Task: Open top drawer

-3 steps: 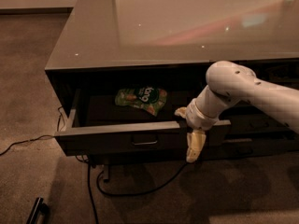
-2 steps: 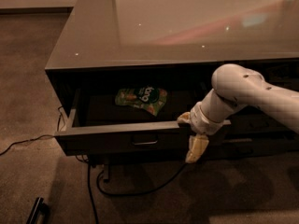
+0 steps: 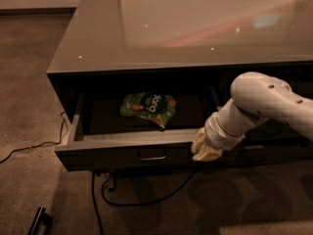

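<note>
One drawer stands pulled well out of the left stack: the top drawer (image 3: pixel 122 153), its flat grey front forward of the bench (image 3: pixel 195 28) edge and its left side wall laid bare. The small pull handle (image 3: pixel 152 156) sits at the middle of that front, apart from the hand. Inside, a green snack bag (image 3: pixel 148 107) lies toward the front, with bare drawer bottom on its left and right.

The hand (image 3: pixel 204 148) is at the right end of the front's top rim, against it — it is partly closed there. The white arm (image 3: pixel 264 102) reaches in from the right.

Before the drawer the carpet (image 3: pixel 29 106) lies open, save a black cable (image 3: pixel 142 199) looping below the front and a dark bar (image 3: pixel 39 221) at the lower left.
</note>
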`<action>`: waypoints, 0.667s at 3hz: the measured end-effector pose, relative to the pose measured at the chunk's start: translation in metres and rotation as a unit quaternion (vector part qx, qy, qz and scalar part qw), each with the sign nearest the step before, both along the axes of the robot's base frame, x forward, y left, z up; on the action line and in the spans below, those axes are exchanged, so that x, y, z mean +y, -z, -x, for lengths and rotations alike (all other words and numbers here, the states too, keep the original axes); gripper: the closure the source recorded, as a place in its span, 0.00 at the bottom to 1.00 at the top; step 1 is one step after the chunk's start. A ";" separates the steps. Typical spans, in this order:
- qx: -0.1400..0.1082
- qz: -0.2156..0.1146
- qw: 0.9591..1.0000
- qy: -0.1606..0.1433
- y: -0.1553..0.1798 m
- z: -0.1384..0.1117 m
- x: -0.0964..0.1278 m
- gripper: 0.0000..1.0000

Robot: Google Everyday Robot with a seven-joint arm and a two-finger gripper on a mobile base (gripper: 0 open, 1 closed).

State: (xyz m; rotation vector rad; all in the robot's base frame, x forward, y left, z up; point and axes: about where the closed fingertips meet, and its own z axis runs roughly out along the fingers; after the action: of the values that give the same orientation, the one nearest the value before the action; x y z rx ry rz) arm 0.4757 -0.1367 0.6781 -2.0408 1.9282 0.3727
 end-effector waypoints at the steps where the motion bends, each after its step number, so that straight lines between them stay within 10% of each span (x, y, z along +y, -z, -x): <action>1: -0.006 0.002 1.000 0.002 -0.006 0.007 -0.003 0.88; 2: -0.006 0.002 1.000 0.002 -0.006 0.007 -0.003 0.87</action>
State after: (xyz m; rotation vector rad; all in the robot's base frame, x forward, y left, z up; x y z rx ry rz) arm 0.4682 -0.1399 0.6842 -2.0373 1.9271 0.3546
